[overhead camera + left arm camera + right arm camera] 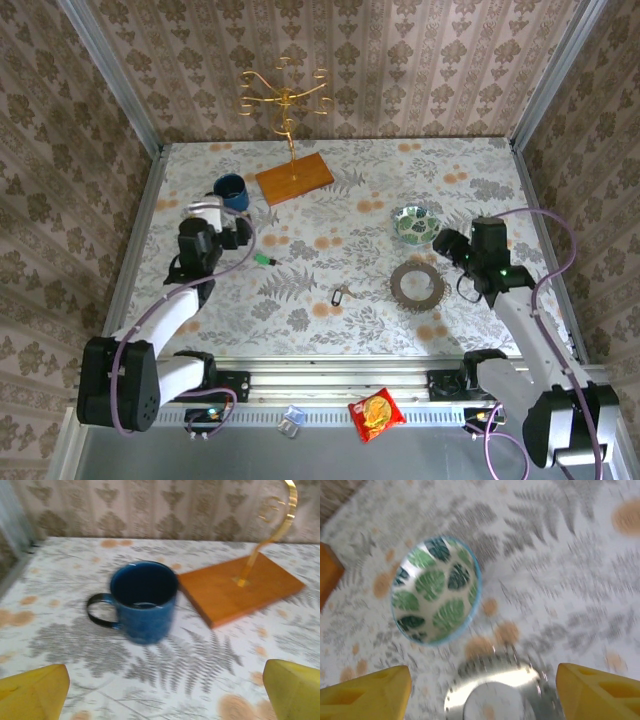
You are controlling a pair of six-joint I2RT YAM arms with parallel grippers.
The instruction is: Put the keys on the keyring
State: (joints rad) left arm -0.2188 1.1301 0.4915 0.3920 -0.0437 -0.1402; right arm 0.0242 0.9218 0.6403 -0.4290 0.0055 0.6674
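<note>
Mid-table, between left gripper (237, 232) and right gripper (447, 247), both spread wide and empty: green key (262, 260) and dark keyring (342, 296), apart and ungrasped; approach stage, probably needing a fine pinch next.

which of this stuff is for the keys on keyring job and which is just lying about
For the job: green key; small dark keyring.
Lying about: blue mug; wooden stand; leaf bowl; flat grey ring; snack packet.
</note>
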